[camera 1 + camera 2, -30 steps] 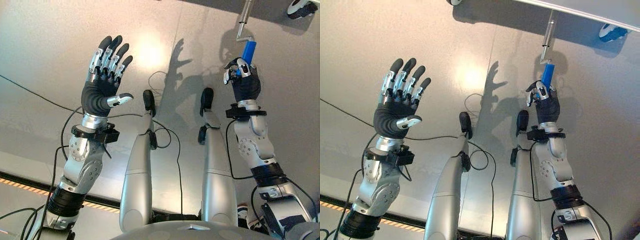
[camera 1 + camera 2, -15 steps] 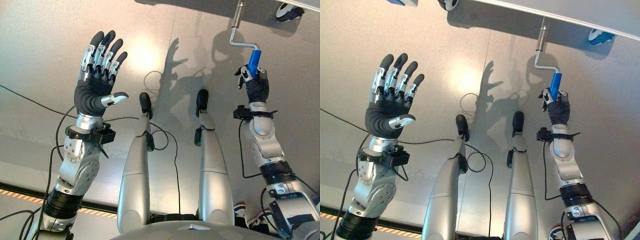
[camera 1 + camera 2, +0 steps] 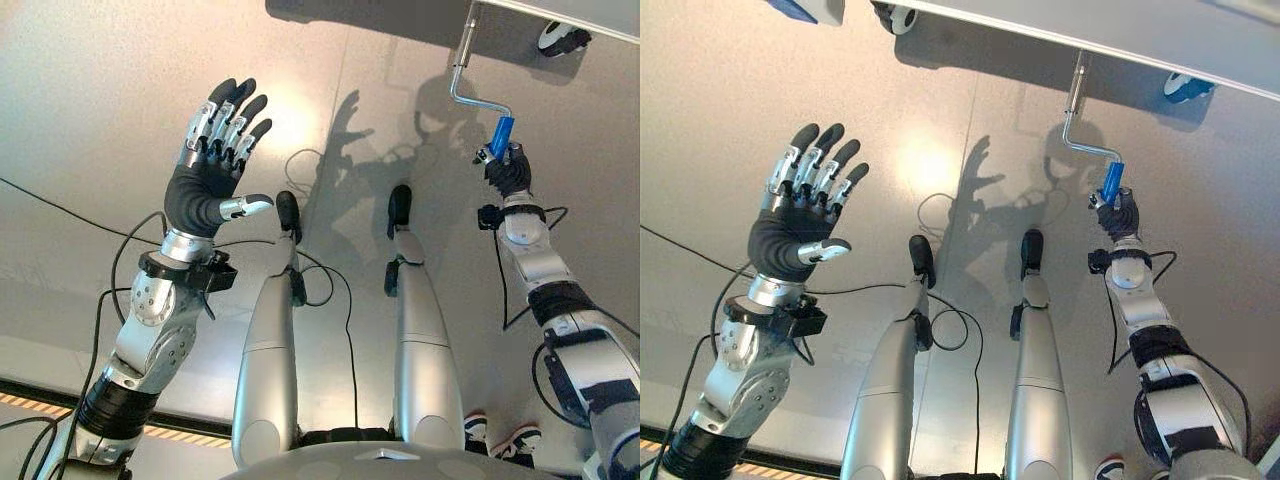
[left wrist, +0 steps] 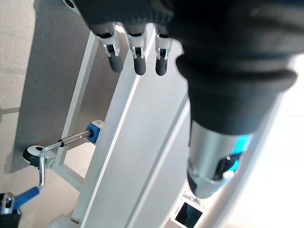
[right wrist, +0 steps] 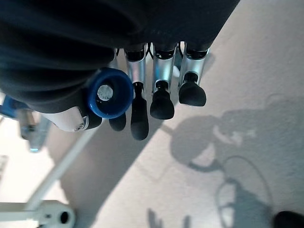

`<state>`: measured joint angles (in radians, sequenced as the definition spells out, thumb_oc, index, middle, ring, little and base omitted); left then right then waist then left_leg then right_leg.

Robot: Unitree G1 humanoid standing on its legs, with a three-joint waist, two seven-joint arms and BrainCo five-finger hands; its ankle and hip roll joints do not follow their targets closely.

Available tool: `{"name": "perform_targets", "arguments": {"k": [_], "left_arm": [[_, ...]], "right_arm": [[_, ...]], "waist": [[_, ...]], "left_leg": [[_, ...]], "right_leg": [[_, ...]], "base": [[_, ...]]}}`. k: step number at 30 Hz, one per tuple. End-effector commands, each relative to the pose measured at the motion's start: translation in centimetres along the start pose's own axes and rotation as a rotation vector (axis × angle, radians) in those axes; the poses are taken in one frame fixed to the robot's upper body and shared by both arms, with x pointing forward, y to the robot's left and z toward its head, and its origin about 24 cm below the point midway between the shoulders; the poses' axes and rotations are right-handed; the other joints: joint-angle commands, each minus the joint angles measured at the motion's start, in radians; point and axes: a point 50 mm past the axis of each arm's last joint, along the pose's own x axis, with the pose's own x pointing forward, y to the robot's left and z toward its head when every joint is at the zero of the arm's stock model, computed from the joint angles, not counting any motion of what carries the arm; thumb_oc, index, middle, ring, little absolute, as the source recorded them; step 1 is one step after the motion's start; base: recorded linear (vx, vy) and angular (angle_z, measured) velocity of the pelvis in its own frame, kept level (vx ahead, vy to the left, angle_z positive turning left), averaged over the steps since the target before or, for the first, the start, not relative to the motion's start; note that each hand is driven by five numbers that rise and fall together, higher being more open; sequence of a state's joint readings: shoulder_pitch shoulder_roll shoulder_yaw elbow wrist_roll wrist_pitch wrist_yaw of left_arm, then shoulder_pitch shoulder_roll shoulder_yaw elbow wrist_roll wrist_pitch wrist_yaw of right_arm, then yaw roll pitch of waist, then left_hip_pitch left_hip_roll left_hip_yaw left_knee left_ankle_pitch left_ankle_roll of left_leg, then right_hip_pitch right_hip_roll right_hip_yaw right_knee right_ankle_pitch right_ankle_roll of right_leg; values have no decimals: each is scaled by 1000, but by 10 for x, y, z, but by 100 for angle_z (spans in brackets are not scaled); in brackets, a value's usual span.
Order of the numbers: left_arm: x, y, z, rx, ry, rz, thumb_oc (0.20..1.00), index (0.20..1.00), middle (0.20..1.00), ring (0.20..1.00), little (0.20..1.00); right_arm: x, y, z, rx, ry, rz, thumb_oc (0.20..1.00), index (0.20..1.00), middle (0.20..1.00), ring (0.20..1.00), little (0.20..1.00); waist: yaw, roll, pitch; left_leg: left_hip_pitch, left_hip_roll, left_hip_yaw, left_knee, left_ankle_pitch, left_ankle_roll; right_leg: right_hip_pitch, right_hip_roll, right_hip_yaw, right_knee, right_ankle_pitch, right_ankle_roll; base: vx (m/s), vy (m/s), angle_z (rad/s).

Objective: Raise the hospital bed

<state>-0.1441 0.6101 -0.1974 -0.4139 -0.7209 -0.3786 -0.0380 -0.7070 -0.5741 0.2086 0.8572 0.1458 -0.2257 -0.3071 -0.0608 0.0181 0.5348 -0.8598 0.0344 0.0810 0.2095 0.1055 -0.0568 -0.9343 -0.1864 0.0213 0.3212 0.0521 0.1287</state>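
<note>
The right hand (image 3: 509, 172) is closed around the blue grip (image 3: 500, 134) of the bed's crank handle (image 3: 1083, 148). In the right wrist view the round blue end of the grip (image 5: 109, 92) sits between the thumb and the curled fingers (image 5: 161, 102), which wrap past it. The crank is a bent silver rod; it runs from the blue grip up to a straight shaft that enters the underside of the hospital bed (image 3: 1120, 35). The bed frame is white and crosses the far edge of the scene above the grey floor (image 3: 90, 120). A caster wheel (image 3: 562, 38) of the bed stands on the floor just beyond the crank, to its right.

The left hand (image 3: 205, 185) is raised well apart from the bed, palm spread, fingers straight and thumb out to the side. It holds nothing and touches nothing. The left wrist view shows its fingertips (image 4: 137, 64) against the white bed frame (image 4: 137, 142), with the crank rod (image 4: 52, 152) and its blue grip beyond.

No containers are present.
</note>
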Motion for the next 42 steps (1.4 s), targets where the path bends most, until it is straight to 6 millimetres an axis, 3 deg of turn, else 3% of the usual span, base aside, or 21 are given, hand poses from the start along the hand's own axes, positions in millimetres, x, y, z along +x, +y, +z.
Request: {"name": "perform_targets", "arguments": {"k": [1, 3, 5, 6, 7, 8, 9, 10, 11, 17, 18, 22, 25, 26, 28, 29, 30, 32, 37, 40, 42], "left_arm": [[5, -10, 12, 9, -91, -35, 1000, 1000, 1000, 1000, 1000], [6, -10, 10, 6, -86, -32, 1000, 1000, 1000, 1000, 1000], [6, -9, 5, 2, -68, -16, 1000, 1000, 1000, 1000, 1000], [5, -7, 0, -10, -50, 0, 1000, 1000, 1000, 1000, 1000], [2, -3, -11, -28, -6, 35, 1000, 1000, 1000, 1000, 1000], [-2, 0, -23, -30, 46, 65, 1000, 1000, 1000, 1000, 1000], [-1, 0, -23, -30, 46, 64, 1000, 1000, 1000, 1000, 1000], [-13, 11, -47, -12, 159, 140, 1000, 1000, 1000, 1000, 1000], [-21, 17, -59, 28, 224, 171, 1000, 1000, 1000, 1000, 1000], [-66, 40, -102, 142, 491, 287, 1000, 1000, 1000, 1000, 1000], [-82, 47, -116, 169, 586, 328, 1000, 1000, 1000, 1000, 1000], [-102, 55, -133, 261, 719, 341, 1000, 1000, 1000, 1000, 1000], [-133, 61, -155, 327, 889, 387, 1000, 1000, 1000, 1000, 1000], [-132, 61, -155, 328, 887, 387, 1000, 1000, 1000, 1000, 1000], [-156, 63, -167, 358, 1013, 430, 1000, 1000, 1000, 1000, 1000], [-177, 64, -175, 409, 1128, 443, 1000, 1000, 1000, 1000, 1000], [-191, 65, -178, 433, 1203, 451, 1000, 1000, 1000, 1000, 1000], [-198, 64, -180, 431, 1241, 451, 1000, 1000, 1000, 1000, 1000], [-237, 51, -183, 401, 1404, 430, 1000, 1000, 1000, 1000, 1000], [-245, 45, -183, 384, 1429, 408, 1000, 1000, 1000, 1000, 1000], [-260, 42, -181, 372, 1484, 414, 1000, 1000, 1000, 1000, 1000]], "right_arm": [[-6, -76, -49, -143, 268, -194, 200, 200, 200, 200, 200], [-4, -69, -49, -160, 281, -167, 203, 203, 203, 203, 203], [-5, -58, -51, -172, 284, -133, 363, 363, 363, 363, 363], [-7, -52, -53, -188, 288, -105, 517, 517, 517, 517, 517], [-9, -46, -56, -224, 295, -71, 561, 561, 561, 561, 561], [-11, -41, -58, -230, 304, -61, 859, 859, 859, 859, 859], [-11, -41, -59, -230, 304, -61, 1000, 1000, 1000, 1000, 1000], [-14, -35, -63, -217, 321, -46, 1000, 1000, 1000, 1000, 1000], [-18, -30, -67, -214, 335, -31, 1000, 1000, 1000, 1000, 1000], [-34, -13, -83, -213, 373, 27, 1000, 1000, 1000, 1000, 1000], [-41, -8, -90, -213, 389, 48, 1000, 1000, 1000, 1000, 1000], [-53, -1, -100, -186, 423, 64, 1000, 1000, 1000, 1000, 1000], [-80, 13, -123, -164, 507, 113, 1000, 1000, 1000, 1000, 1000], [-79, 13, -122, -163, 506, 113, 1000, 1000, 1000, 1000, 1000], [-97, 20, -136, -150, 568, 137, 1000, 1000, 1000, 1000, 1000], [-112, 25, -146, -150, 606, 159, 1000, 1000, 1000, 1000, 1000], [-121, 28, -151, -141, 628, 169, 1000, 1000, 1000, 1000, 1000], [-127, 28, -155, -136, 647, 173, 1000, 1000, 1000, 1000, 1000], [-177, 32, -183, -64, 803, 198, 1000, 1000, 1000, 1000, 1000], [-194, 32, -190, -36, 843, 211, 1000, 1000, 1000, 1000, 1000], [-218, 35, -199, -34, 905, 263, 1000, 1000, 1000, 1000, 1000]], "waist": [[10, 41, -15], [11, 42, -15], [12, 43, -15], [11, 42, -15], [10, 40, -15], [8, 38, -15], [9, 39, -15], [9, 36, -15], [9, 35, -15], [8, 31, -15], [6, 30, -15], [1, 30, -15], [-4, 20, -15], [-5, 20, -15], [-7, 12, -15], [-11, 5, -15], [-15, -4, -15], [-16, -9, -21], [-17, -23, -130], [-15, -19, -172], [-13, -19, -235]], "left_leg": [[44, -14, 2, 28, -81, -15], [50, -14, 2, 26, -79, -16], [58, -14, 2, 24, -77, -16], [62, -14, 2, 23, -76, -17], [67, -14, 2, 22, -74, -17], [72, -15, 0, 22, -72, -17], [73, -15, 0, 21, -72, -17], [87, -14, 0, 14, -67, -18], [93, -13, -1, 13, -65, -18], [125, -11, -2, 5, -56, -17], [140, -13, -1, -1, -52, -17], [168, -12, -2, -8, -48, -17], [243, -12, -1, -26, -47, -17], [240, -12, -1, -28, -43, -17], [303, -9, -3, -41, -45, -18], [369, -5, -3, -49, -52, -20], [411, -2, -2, -56, -56, -21], [439, 0, -2, -61, -56, -21], [570, 7, -2, -111, -65, -25], [622, 13, -2, -146, -59, -30], [691, 19, 1, -189, -52, -36]], "right_leg": [[36, 53, -35, -45, 16, 32], [43, 54, -35, -48, 16, 31], [50, 55, -36, -49, 17, 30], [54, 55, -38, -49, 18, 30], [62, 54, -40, -51, 19, 30], [70, 54, -40, -54, 22, 29], [70, 54, -41, -55, 22, 29], [86, 54, -43, -63, 25, 31], [92, 54, -44, -66, 27, 30], [132, 49, -54, -82, 34, 33], [148, 49, -54, -89, 37, 33], [176, 49, -56, -95, 40, 35], [254, 50, -59, -120, 43, 37], [252, 49, -59, -122, 47, 37], [315, 49, -62, -131, 43, 37], [382, 50, -67, -136, 34, 37], [424, 52, -69, -142, 31, 38], [454, 53, -72, -149, 32, 39], [600, 56, -88, -215, 28, 45], [652, 50, -98, -248, 30, 49], [715, 46, -110, -292, 39, 54]], "base": [[0, 0, 0], [0, 0, 0], [0, 0, 0], [0, 0, 0], [0, 0, 0], [0, 0, 0], [0, 0, 0], [-31, -11, -1], [-41, -16, -1], [-33, -10, -3], [0, 0, 0], [0, 0, 0], [0, 0, 0], [0, 0, 0], [41, -18, -4], [82, -26, -1], [57, -20, 1], [69, -18, 5], [131, -28, 5], [80, 2, 1], [54, -5, 2]]}}
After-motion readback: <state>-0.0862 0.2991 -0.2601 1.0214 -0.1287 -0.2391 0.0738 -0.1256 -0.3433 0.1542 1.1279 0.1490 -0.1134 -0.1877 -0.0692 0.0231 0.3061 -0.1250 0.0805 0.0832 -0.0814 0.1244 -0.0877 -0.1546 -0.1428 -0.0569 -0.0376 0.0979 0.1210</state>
